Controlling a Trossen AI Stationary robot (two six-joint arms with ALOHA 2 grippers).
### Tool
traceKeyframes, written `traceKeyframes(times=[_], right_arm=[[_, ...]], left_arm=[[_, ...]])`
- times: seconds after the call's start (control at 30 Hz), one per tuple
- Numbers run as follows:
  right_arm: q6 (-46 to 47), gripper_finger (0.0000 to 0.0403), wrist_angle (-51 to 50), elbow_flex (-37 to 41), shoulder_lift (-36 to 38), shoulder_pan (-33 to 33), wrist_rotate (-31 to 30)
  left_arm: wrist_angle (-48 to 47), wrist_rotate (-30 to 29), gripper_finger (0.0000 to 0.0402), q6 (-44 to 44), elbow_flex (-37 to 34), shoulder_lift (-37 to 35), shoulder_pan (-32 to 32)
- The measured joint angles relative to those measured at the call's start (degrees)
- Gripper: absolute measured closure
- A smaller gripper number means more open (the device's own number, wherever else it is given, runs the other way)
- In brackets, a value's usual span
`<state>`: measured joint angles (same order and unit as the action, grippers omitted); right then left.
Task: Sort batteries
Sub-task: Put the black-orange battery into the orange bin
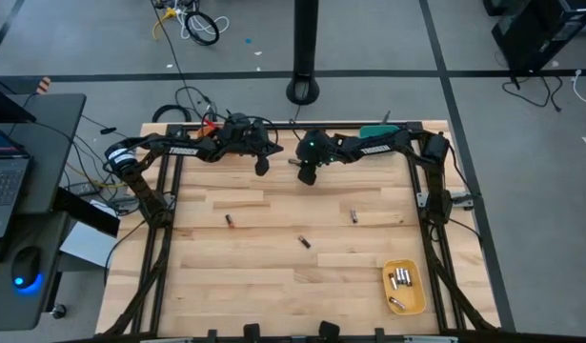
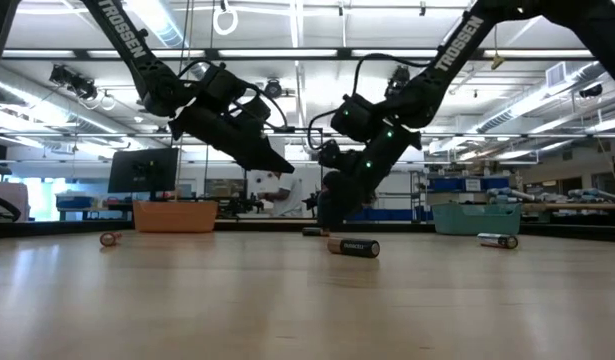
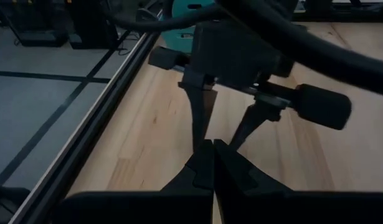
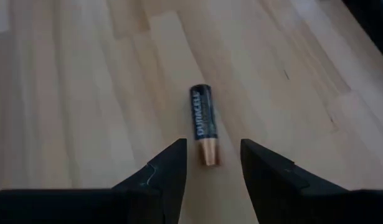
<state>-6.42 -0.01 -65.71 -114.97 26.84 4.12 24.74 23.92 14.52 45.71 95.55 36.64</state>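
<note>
- The wooden table (image 1: 273,276) is carrying both dark arms at its far edge; white "TROSSEN" lettering is showing along each arm in the low view.
- An orange bin (image 2: 174,216) and a teal bin (image 2: 476,219) are sitting at the table's far side in the low view, well apart from each other.
- A yellow bin (image 1: 404,288) is lying near the right front corner, with several silvery batteries (image 1: 400,279) inside.
- The right gripper (image 4: 212,163) is hovering low over the far middle of the table, its fingers standing apart with nothing between them.
- The left gripper (image 3: 212,163) is hanging just beside it, fingers pressed together and empty.
- A black battery with a copper end (image 4: 203,124), marked "DURACELL", is lying flat on the wood just ahead of the right gripper.
- Three more batteries are lying loose mid-table: one to the left (image 1: 230,221), one in the centre (image 1: 303,241), one to the right (image 1: 353,216).
</note>
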Motion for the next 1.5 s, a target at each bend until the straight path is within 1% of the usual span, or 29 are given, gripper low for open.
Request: traceKeyframes(times=[0.17, 0.33, 0.43, 0.57, 0.63, 0.73, 0.87, 0.97, 1.03, 1.1, 1.17, 1.23, 1.37, 1.5], right_arm=[[-0.8, 0.0255, -1.8, 0.0, -0.1, 0.2, 0.3], [-1.4, 0.0288, -2.9, 0.0, -0.3, -0.9, 1.5], [-1.4, 0.0323, -3.6, -0.1, -0.6, -1.1, 1.8], [-1.6, 0.0386, -4.2, -0.2, -0.9, -1.3, 0.6], [-2.1, 0.0392, -4.7, -0.2, -0.5, -1.5, 0.3], [-2.1, 0.0387, -8.0, 0.0, 1.3, -1.9, -0.4], [-2.3, 0.0396, -11.8, 0.1, 6.0, -2.7, -4.1], [-1.5, 0.0392, -13.8, 0.0, 9.8, -3.2, -4.6], [0.8, 0.0392, -13.6, 0.1, 11.5, -3.6, -4.6], [4.0, 0.0392, -11.8, 0.0, 12.4, -4.2, -3.9], [7.5, 0.0384, -10.1, 0.0, 11.9, -5.0, -3.8], [9.6, 0.0365, -8.4, 0.0, 9.9, -6.0, -4.6], [12.5, 0.0312, -2.9, 0.0, 5.5, -7.7, -7.7], [15.0, 0.0258, -0.4, 0.1, 2.3, -8.8, -13.1]], left_arm=[[0.1, 0.0, 0.0396, 0.0, 0.0, 0.0, 0.0], [0.2, 0.0, 0.0396, -1.0, 0.0, 0.0, 0.0], [0.3, 0.1, 0.0396, -1.3, 0.0, 0.0, 0.0], [0.7, 0.2, 0.0396, -1.7, 0.0, 0.0, 0.0], [0.6, 0.2, 0.0396, -1.7, 0.0, 0.0, 0.0], [0.8, 0.2, 0.0396, -1.7, 0.0, 0.0, 0.0], [2.3, 0.2, 0.0393, -1.8, 0.0, 0.0, 0.0], [3.0, 0.2, 0.0390, -3.1, 0.0, 0.0, 0.0], [2.7, 0.4, 0.0387, -3.7, 0.0, 0.0, 0.0], [2.1, 1.0, 0.0385, -3.8, 0.0, 0.0, 0.0], [1.4, 1.1, 0.0381, -3.7, 0.0, 0.0, 0.0], [1.1, 1.1, 0.0378, -3.6, 0.0, 0.0, 0.0], [0.5, 1.3, 0.0372, -3.6, 0.0, 0.0, 0.0], [0.1, 1.3, 0.0371, -3.4, 0.0, 0.0, 0.0]])
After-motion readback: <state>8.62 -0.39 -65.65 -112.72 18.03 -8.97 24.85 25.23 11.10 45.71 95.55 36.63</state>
